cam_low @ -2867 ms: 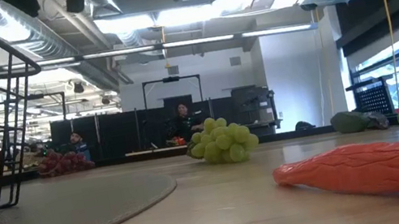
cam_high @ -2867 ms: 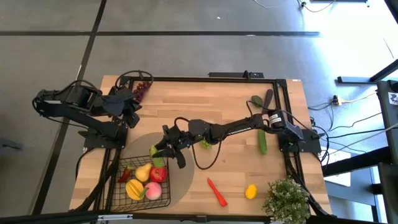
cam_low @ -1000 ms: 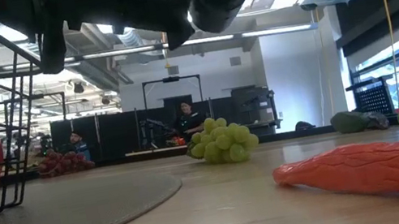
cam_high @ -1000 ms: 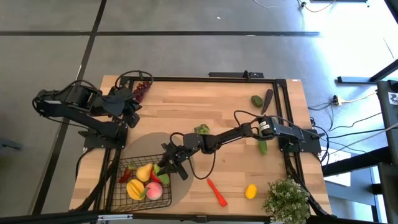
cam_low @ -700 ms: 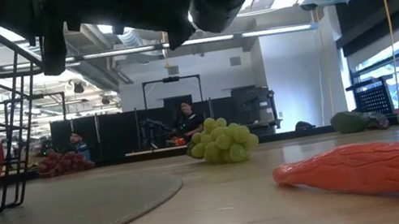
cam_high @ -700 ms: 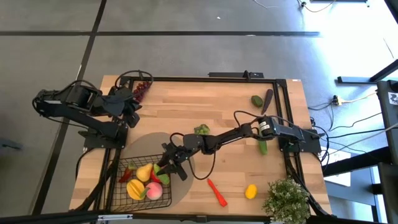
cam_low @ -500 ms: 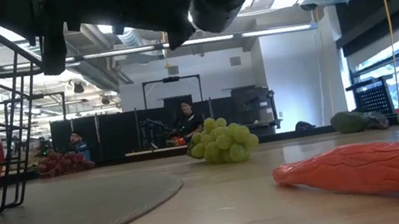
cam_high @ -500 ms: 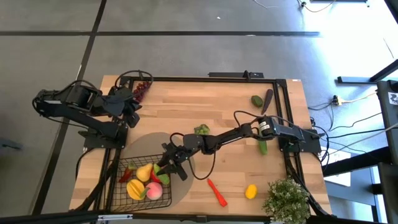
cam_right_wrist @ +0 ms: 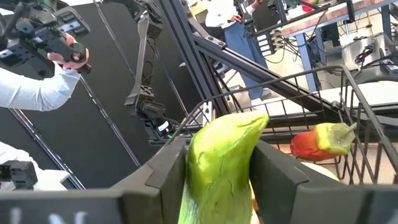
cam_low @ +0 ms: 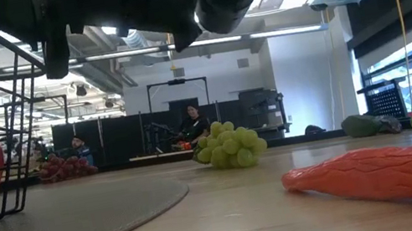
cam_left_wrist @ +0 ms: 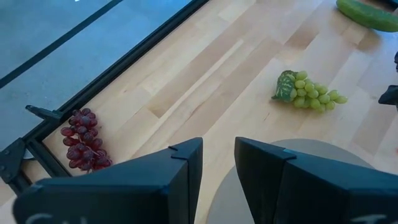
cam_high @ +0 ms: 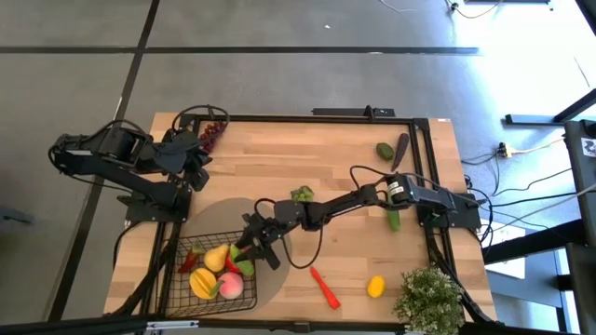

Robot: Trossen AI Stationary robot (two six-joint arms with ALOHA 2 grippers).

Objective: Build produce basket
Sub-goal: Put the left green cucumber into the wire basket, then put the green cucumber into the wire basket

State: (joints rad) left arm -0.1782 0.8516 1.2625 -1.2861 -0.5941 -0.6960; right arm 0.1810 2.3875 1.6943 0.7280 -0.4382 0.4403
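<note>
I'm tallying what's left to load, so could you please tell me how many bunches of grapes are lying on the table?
2. The purple grapes lie at the table's far left corner beside the left arm; the green grapes lie mid-table, beside the right arm. Neither is in the basket.

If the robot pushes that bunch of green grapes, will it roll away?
Probably not far. The green grapes form a lumpy cluster lying flat on the wooden table, so they would likely slide or wobble rather than roll. The many bumps may also give a claw places to catch.
</note>
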